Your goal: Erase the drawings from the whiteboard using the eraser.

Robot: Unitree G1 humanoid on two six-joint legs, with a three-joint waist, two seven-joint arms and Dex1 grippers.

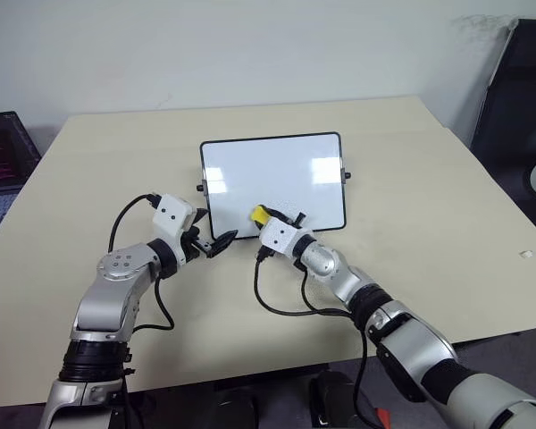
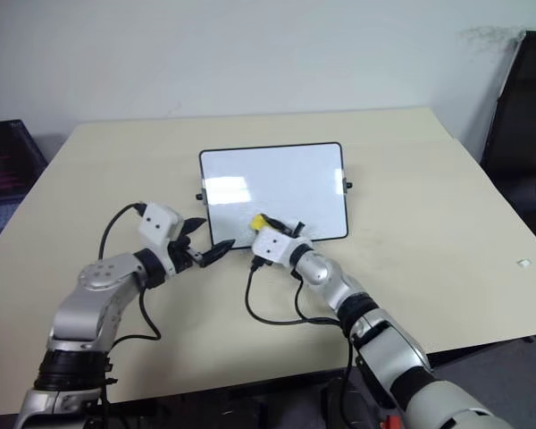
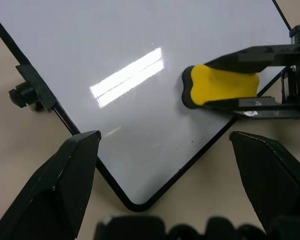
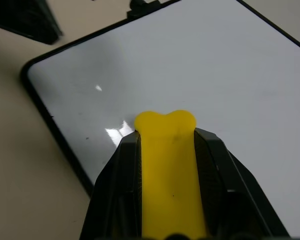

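Note:
The whiteboard (image 1: pixel 272 174) lies flat in the middle of the table, glossy white with a thin black frame and small side knobs (image 3: pixel 21 94). My right gripper (image 4: pixel 165 135) is shut on the yellow eraser (image 1: pixel 261 214), whose dark underside rests on the board's near edge toward its left corner. My left gripper (image 1: pixel 213 239) stands open just off the board's near left corner (image 3: pixel 135 202), touching nothing. No drawings are in view: the white surface that shows carries a few tiny dark specks and window glare.
The beige table (image 1: pixel 411 161) has free room on all sides of the board. A laptop (image 1: pixel 4 161) sits off its far left edge and a black chair (image 1: pixel 518 89) stands at the right. A small white scrap (image 1: pixel 526 255) lies near the right edge.

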